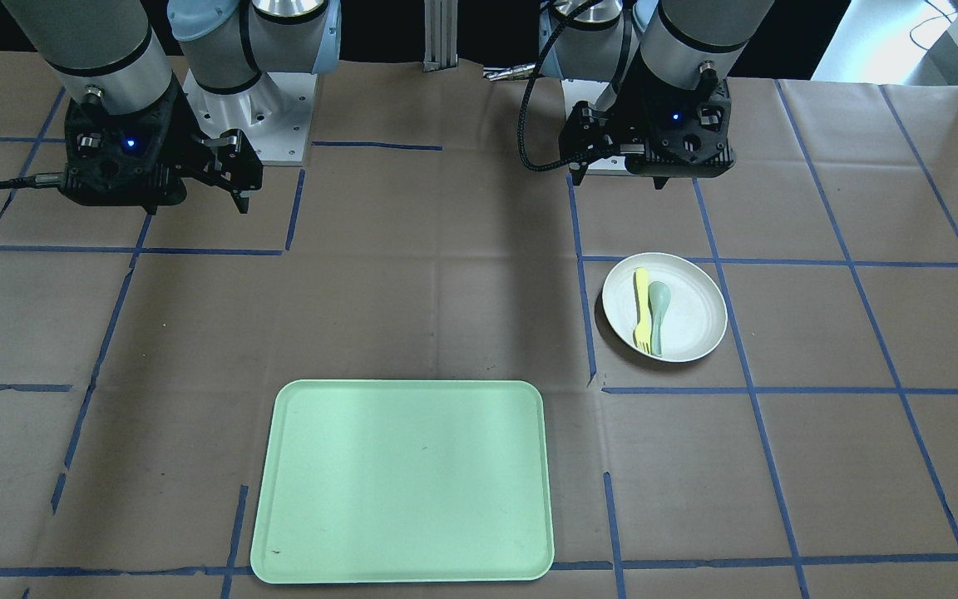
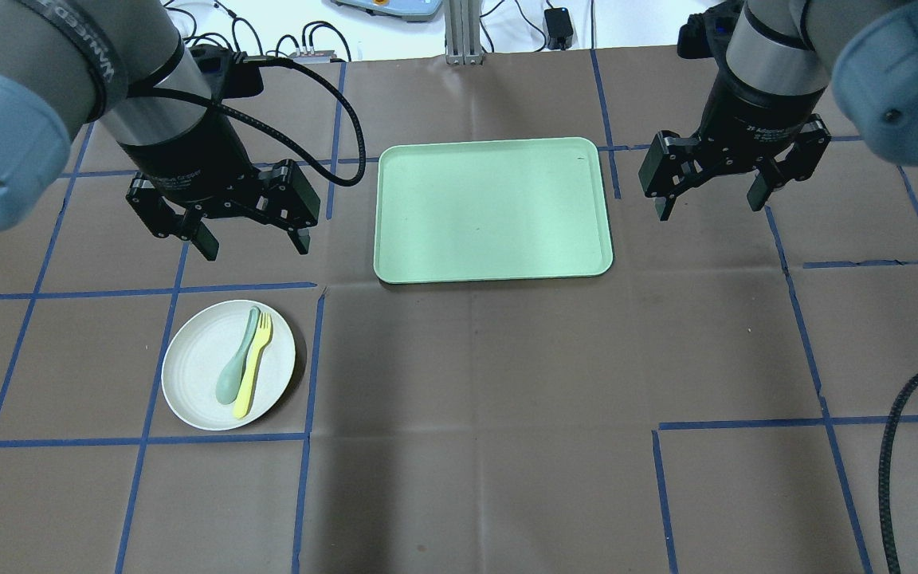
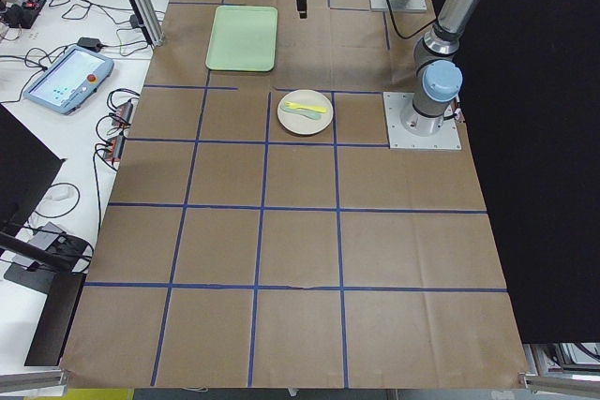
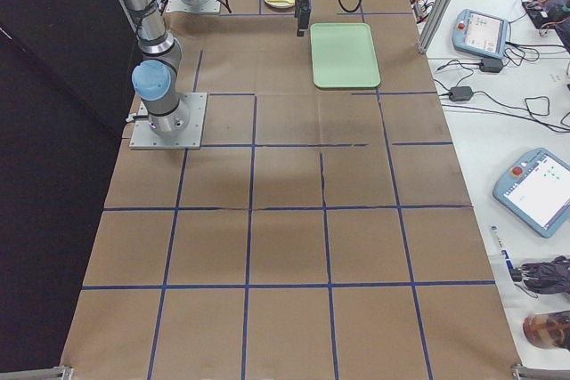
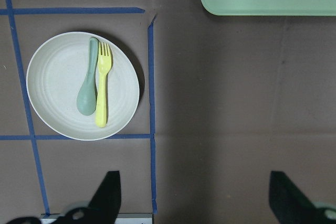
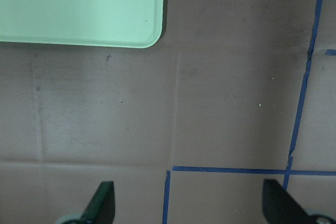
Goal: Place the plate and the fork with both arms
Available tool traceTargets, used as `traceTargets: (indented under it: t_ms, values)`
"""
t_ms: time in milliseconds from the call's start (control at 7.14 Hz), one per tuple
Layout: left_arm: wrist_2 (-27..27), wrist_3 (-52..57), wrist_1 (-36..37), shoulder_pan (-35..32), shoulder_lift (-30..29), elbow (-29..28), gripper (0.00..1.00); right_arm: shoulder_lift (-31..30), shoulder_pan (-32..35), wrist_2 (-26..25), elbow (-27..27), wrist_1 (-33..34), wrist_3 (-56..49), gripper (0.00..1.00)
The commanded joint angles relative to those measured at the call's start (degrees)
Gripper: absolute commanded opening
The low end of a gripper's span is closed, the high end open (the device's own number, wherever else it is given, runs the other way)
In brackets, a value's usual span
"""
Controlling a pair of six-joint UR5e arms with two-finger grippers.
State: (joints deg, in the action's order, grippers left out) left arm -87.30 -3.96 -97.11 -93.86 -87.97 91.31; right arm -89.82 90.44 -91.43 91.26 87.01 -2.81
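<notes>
Brown paper marked with blue tape squares is covering the desk (image 2: 507, 399), and a round off-white shallow plastic plate (image 2: 196, 375) is sitting on it in the robot's left half, inside one taped square. A small yellow plastic fork (image 2: 254, 371) and a pale grey-green plastic spoon (image 2: 234, 373) are lying in the plate side by side and touching. The fork is on the side nearer the desk's middle, its tines pointing away from the robot, while the spoon's bowl is pointing toward it. A rectangular mint-green plastic tray (image 2: 493, 209) is resting flat farther out, around the middle of the desk's width, well apart from the plate. The silver-grey left arm (image 2: 164, 135) with light-blue joint caps is hanging above the desk near the plate, its black jaws standing spread wide and released. The matching right arm (image 2: 762, 88) is hovering just beside the tray's right edge, its jaws likewise standing apart and gripping nothing.
</notes>
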Motion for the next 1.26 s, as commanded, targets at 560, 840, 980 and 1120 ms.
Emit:
traceTargets:
  t_ms: [560,840,980,1120]
  values:
    - [-0.15,11.91,2.63,8.55,1.84,10.35,0.99,0.0,0.09,-0.07,0.06,0.0,0.08,1.0]
    - [-0.15,22.37,13.03,17.88,1.92,19.73,0.98,0.0,0.0,0.02,0.06,0.0,-0.01,1.0]
    - [-0.23,28.94,21.53,21.4,1.92,23.87,0.97,0.0,0.09,0.02,0.06,-0.09,-0.01,1.0]
    - [-0.15,31.71,24.14,24.74,1.75,26.43,0.96,0.0,0.09,0.02,0.06,-0.09,-0.01,1.0]
